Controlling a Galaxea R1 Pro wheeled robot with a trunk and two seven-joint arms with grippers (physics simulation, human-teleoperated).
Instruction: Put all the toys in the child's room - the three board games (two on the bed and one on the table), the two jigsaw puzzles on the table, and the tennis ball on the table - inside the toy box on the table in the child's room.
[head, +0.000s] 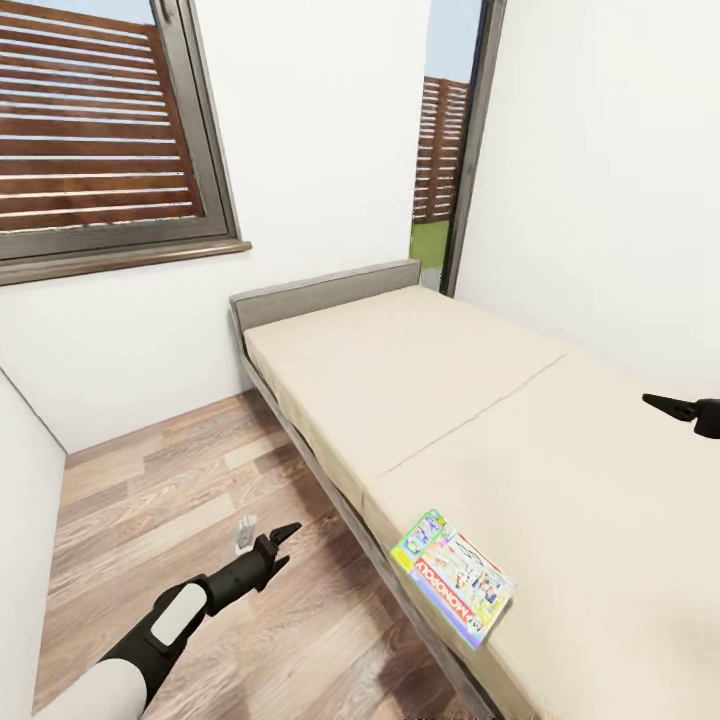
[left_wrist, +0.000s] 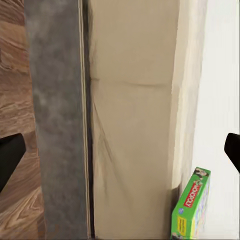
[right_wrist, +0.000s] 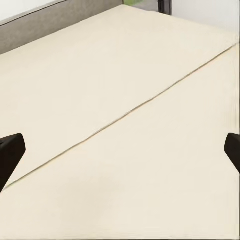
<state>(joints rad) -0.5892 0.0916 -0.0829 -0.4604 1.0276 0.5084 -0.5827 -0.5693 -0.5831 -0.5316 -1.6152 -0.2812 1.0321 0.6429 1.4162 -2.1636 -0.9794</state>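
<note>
Nearest, the left pincer (head: 262, 541) extends low over the floor (head: 150, 520), fingers spread wide, empty. Beyond, one board game (head: 452, 577) lies flat at the bed (head: 480, 420) edge. Farther, the right pincer (head: 680, 408) hovers above the mattress, fingers wide.

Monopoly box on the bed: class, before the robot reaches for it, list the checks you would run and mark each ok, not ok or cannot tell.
1. Board game located: ok. The Monopoly box lies flat on the bed, near its floor-side edge.
2. Top of box free of other things: ok.
3. Left gripper open and empty: ok. It hangs over the wooden floor, beside the bed, apart from the box.
4. Right gripper open and empty: ok. It hovers over the mattress, well away from the box.
5. Second board game on the bed found: not ok.
6. Toy box position known: cannot tell.
</note>
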